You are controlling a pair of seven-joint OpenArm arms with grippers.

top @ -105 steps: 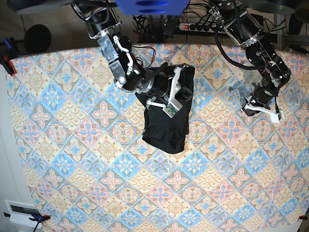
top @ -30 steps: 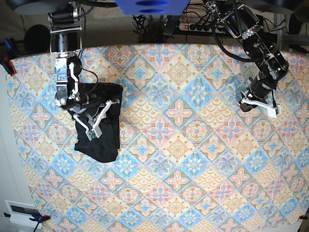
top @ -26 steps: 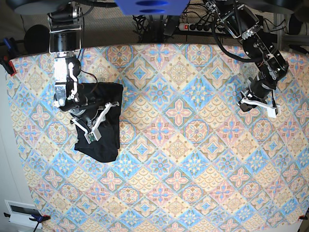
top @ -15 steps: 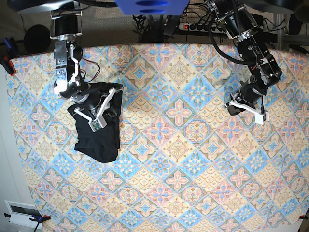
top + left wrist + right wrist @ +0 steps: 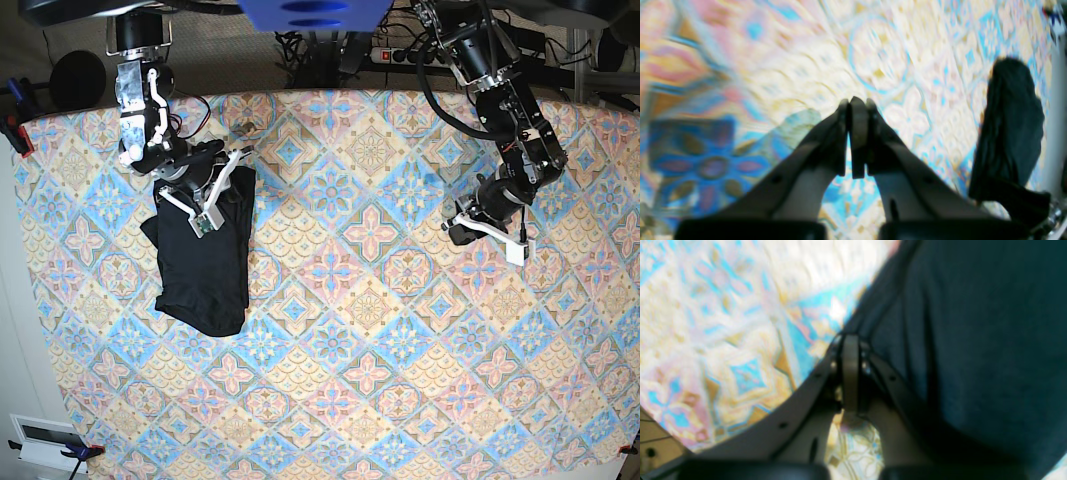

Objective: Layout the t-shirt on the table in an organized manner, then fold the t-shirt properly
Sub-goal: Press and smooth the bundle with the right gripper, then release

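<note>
The t-shirt (image 5: pixel 205 265) lies folded into a narrow dark bundle on the table (image 5: pixel 380 330), well toward the edge on the base view's left, running lengthwise down that view. Its lower end is slightly rounded; its upper end sits under the right arm.

Right gripper (image 5: pixel 228 172): over the top end of the t-shirt, fingers pressed together. In the right wrist view the closed tips (image 5: pixel 850 373) sit at the fabric's border, dark cloth (image 5: pixel 973 340) filling the side beyond them and patterned tablecloth (image 5: pixel 723 323) on the other. Whether any fabric is pinched between them cannot be told; the view is blurred.

Left gripper (image 5: pixel 462 232): well apart from the t-shirt, on the far side of the table from it, above bare tablecloth. The left wrist view shows its fingers (image 5: pixel 853 140) closed together with nothing between them, the t-shirt (image 5: pixel 1007 126) a dark shape in the distance beyond. Frame blurred.

A power strip (image 5: pixel 400 55) lies beyond the table's back edge, behind the middle and the side away from the t-shirt.
</note>
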